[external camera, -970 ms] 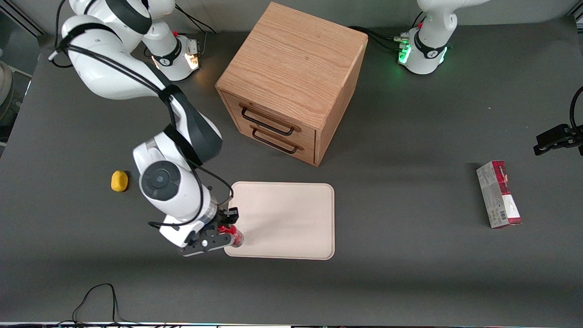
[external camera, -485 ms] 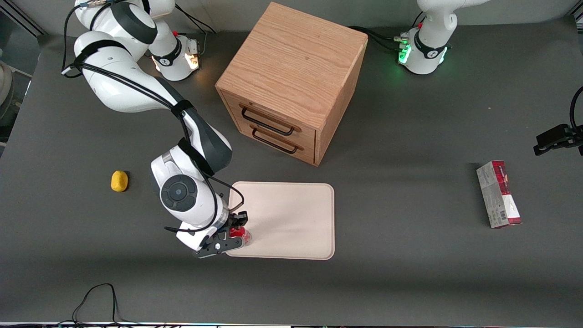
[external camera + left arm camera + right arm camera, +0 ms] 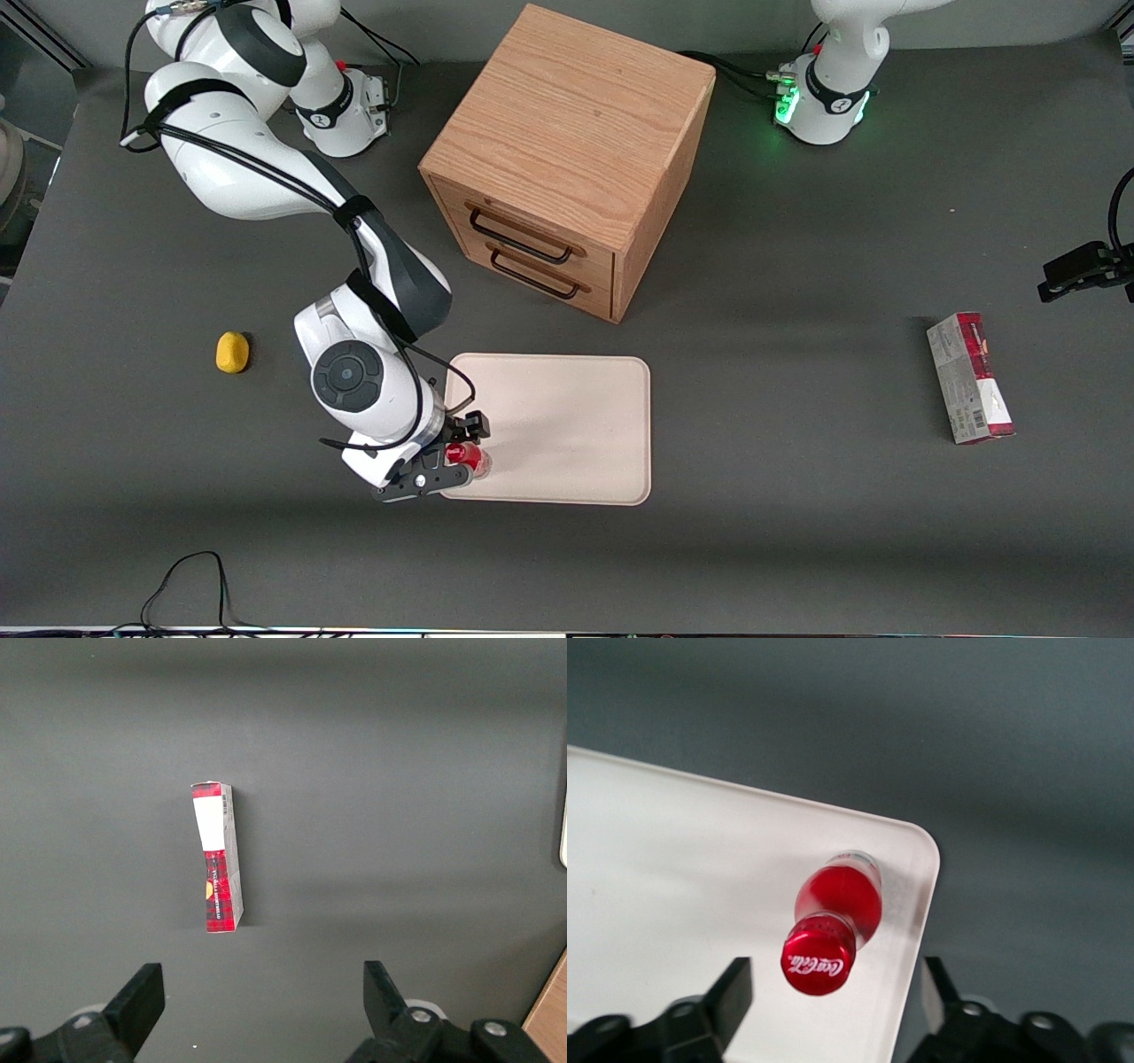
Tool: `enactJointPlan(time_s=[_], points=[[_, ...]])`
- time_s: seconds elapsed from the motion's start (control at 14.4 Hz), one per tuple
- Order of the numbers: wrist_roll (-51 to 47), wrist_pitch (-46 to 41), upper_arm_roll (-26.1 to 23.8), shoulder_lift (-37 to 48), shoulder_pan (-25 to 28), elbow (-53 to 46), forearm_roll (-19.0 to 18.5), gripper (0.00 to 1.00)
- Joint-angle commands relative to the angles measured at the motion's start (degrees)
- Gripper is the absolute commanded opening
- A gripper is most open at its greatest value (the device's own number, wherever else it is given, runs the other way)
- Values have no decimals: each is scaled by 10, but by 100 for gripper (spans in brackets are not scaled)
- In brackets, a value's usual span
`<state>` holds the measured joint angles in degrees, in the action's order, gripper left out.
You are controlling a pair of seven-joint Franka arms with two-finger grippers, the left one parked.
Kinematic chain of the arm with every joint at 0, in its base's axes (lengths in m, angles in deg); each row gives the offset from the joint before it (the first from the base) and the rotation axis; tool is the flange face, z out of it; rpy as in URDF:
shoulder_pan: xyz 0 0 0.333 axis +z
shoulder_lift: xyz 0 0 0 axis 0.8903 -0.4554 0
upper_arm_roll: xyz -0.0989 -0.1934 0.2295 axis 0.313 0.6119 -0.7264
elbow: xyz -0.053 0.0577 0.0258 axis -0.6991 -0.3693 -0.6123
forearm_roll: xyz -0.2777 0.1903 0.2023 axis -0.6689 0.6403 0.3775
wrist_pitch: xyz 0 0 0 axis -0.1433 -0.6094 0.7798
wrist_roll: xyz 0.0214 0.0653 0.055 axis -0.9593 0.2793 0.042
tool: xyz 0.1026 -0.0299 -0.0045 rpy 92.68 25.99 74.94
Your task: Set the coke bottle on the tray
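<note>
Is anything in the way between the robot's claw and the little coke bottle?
No. The gripper is open right above the coke bottle, a finger on each side with gaps. The bottle stands upright on the tray, near its corner.

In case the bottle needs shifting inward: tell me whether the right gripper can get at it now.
Probably yes. The gripper is open right above the coke bottle, a finger on either side of it, nothing between. The bottle stands upright near a corner of the tray.

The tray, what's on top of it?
Only the coke bottle stands on the tray, upright near a corner. The gripper hovers over it, fingers open on either side. The bottle's base is partly hidden by its cap.
</note>
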<state>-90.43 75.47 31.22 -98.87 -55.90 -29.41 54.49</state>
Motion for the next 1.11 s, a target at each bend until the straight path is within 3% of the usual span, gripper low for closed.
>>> enactJointPlan(time_s=[0.0,0.28,0.55,0.76,1.04], points=[[-36,3,-4,9,2,-2,-13,100],[-28,-31,-4,74,-18,24,5,100],[17,-63,13,245,-79,183,100,100],[44,-54,108,415,-79,344,210,100],[117,-19,195,601,-77,544,283,100]])
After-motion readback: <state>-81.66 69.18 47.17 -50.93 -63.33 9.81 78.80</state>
